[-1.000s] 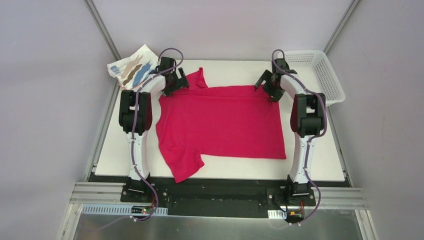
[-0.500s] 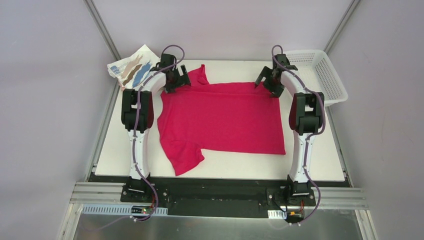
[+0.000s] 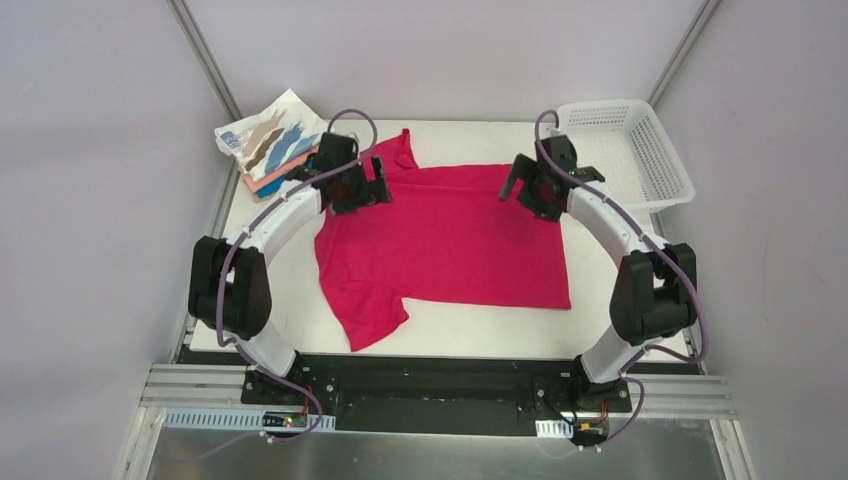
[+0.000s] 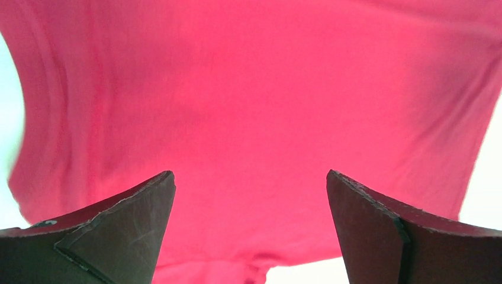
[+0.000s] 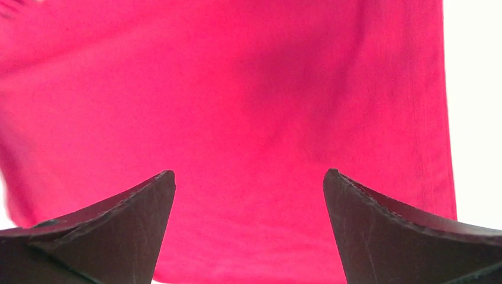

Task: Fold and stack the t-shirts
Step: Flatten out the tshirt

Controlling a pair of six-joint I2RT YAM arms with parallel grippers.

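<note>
The crimson-pink t-shirt [image 3: 445, 240] lies spread on the white table, one sleeve hanging toward the front left and another at the back edge. It fills the left wrist view [image 4: 254, 106] and the right wrist view [image 5: 237, 106]. My left gripper [image 3: 368, 185] hovers open over the shirt's back left corner. My right gripper [image 3: 522, 185] hovers open over its back right part. Both are empty. A folded stack topped by the white shirt with tan and blue streaks [image 3: 268, 135] sits at the back left, with salmon and blue layers under it.
A white mesh basket [image 3: 625, 150] stands at the back right corner. Bare table [image 3: 630, 310] shows to the right of the shirt and along the front edge. Grey walls close in on three sides.
Both grippers have risen from the shirt's back edge, still open and empty. The shirt's back edge now lies flat. Both arms' elbows have dropped outward.
</note>
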